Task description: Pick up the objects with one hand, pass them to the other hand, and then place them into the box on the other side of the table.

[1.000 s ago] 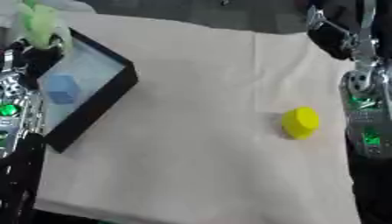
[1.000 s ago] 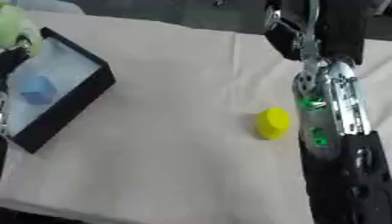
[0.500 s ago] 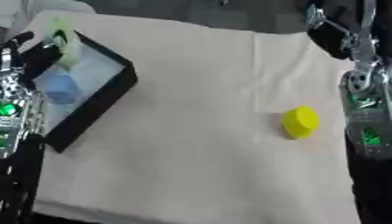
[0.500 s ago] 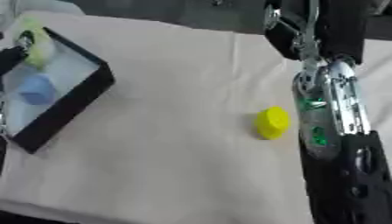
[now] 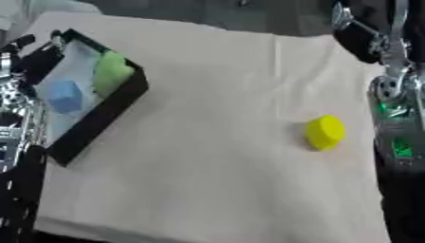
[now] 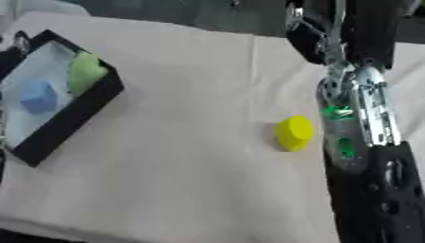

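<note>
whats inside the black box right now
Inside the black box lie a blue block and a light green object, side by side on its pale floor. The near wall hides the floor just behind it, so nothing can be read there.

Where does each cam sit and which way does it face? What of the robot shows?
Left eye view: in the head, looking down at the cloth-covered table; black box at left holding a blue block and a green object, yellow object at right; left arm along the left edge, right arm along the right.
Right eye view: same head, same downward look, shifted sideways; the right arm fills more of the frame.
Shared: the same table, box and objects. The right hand shows at the top right in both.
</note>
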`<state>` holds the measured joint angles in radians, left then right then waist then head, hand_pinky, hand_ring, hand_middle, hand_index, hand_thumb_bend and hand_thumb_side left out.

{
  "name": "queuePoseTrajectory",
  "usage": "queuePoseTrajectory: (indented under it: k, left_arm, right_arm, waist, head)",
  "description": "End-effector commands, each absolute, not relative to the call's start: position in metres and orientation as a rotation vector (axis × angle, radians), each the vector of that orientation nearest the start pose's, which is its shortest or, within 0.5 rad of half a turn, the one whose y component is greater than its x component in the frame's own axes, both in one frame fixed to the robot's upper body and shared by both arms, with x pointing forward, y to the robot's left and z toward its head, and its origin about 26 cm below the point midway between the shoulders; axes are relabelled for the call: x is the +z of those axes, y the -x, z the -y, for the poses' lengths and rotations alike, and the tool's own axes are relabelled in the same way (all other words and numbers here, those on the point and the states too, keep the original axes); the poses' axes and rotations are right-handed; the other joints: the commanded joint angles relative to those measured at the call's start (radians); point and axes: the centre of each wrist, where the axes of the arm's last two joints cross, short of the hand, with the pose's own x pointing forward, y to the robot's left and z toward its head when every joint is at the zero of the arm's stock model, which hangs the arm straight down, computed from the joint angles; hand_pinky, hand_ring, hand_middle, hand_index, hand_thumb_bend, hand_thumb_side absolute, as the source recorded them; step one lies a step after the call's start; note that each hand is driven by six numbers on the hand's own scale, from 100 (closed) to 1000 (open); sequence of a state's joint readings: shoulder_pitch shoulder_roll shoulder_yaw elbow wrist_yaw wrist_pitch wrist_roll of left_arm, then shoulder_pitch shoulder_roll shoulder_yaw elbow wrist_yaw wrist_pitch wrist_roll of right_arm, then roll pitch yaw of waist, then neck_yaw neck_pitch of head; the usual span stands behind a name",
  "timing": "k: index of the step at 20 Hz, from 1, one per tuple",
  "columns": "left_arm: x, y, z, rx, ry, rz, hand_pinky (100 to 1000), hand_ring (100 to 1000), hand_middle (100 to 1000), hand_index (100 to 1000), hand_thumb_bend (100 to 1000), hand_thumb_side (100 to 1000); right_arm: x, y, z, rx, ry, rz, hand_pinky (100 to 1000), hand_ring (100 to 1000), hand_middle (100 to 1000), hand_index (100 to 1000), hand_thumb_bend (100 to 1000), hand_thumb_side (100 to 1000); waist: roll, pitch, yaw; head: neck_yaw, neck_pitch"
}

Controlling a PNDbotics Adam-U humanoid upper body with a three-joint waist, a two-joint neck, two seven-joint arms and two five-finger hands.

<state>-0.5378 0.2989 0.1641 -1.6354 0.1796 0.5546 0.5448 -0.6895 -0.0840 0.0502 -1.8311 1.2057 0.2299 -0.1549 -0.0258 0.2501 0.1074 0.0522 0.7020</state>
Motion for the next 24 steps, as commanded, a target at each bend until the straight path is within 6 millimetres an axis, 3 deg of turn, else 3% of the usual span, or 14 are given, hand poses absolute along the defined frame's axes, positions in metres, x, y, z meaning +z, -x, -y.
queuePoseTrajectory:
  k: [1,6,12,24]
  left_arm:
    - [0.222,-0.368,-0.291,0.473,-0.588,1.558,925,1000,985,820,107,625]
    - [0.231,-0.360,-0.278,0.383,-0.453,1.771,890,1000,1000,834,100,776]
    - [0.231,-0.358,-0.271,0.198,-0.286,1.958,903,1000,1000,843,100,777]
    - [0.235,-0.354,-0.265,-0.002,-0.151,2.150,899,1000,1000,863,100,768]
  right_arm:
    - [0.276,-0.341,0.165,0.395,1.446,2.207,807,705,607,778,224,100]
    - [0.275,-0.342,0.166,0.389,1.451,2.178,803,705,612,779,209,100]
    - [0.275,-0.342,0.166,0.361,1.434,2.149,790,701,615,779,177,100]
    - [0.278,-0.341,0.175,0.251,1.266,2.027,751,692,627,780,100,261]
  waist:
    - [0.007,-0.016,-0.001]
    - [0.007,-0.017,-0.003]
    - [0.007,-0.017,-0.004]
    - [0.008,-0.016,-0.005]
  head:
    - [-0.010,0.005]
    - [-0.034,0.012]
    - [-0.051,0.013]
    - [-0.129,0.021]
